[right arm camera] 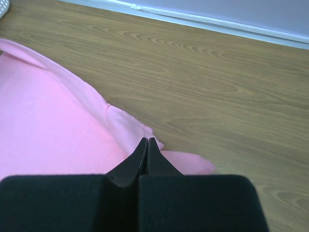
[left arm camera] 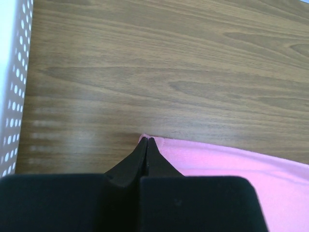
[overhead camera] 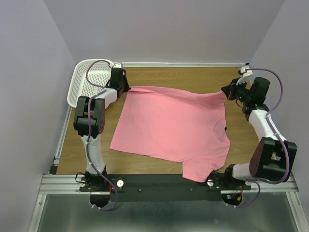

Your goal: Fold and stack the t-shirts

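We're prob. spreading: left gripper (left arm camera: 146, 140) & right gripper (right arm camera: 146, 140) clamped on t-shirt (overhead camera: 169, 125) edge, taut betw. them; next we lower, let go evenly.

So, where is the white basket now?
In the top view, the white basket sits at the table's far left corner, beside the left gripper holding the t-shirt.
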Tool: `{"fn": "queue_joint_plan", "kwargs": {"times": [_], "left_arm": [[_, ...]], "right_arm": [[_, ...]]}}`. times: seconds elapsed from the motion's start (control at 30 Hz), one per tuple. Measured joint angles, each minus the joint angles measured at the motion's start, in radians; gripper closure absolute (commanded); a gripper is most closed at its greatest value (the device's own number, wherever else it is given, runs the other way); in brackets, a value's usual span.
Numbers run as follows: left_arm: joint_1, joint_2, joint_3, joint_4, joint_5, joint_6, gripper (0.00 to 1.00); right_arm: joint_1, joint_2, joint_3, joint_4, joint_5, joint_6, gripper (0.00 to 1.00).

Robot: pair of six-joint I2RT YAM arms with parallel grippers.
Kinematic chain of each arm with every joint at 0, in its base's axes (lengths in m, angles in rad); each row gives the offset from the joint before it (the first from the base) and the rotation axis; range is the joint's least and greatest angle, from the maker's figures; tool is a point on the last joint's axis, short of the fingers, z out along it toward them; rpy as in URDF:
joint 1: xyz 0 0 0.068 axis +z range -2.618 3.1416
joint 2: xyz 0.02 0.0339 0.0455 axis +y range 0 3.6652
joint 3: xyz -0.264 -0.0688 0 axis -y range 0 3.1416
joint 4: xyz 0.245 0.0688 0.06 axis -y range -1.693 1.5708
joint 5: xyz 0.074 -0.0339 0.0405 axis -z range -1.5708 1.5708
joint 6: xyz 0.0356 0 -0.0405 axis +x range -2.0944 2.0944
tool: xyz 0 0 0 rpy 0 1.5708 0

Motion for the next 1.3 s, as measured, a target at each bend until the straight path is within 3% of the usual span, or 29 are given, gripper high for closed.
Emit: {"fn": "queue_joint_plan", "kwargs": {"times": [1.3], "left_arm": [[0.002,-0.137,-0.156,0.039,0.000,0.022,1.00]], "right_arm": [[-0.028,-0.050,-0.044,-0.070,0.081,-0.007,1.00]]}}
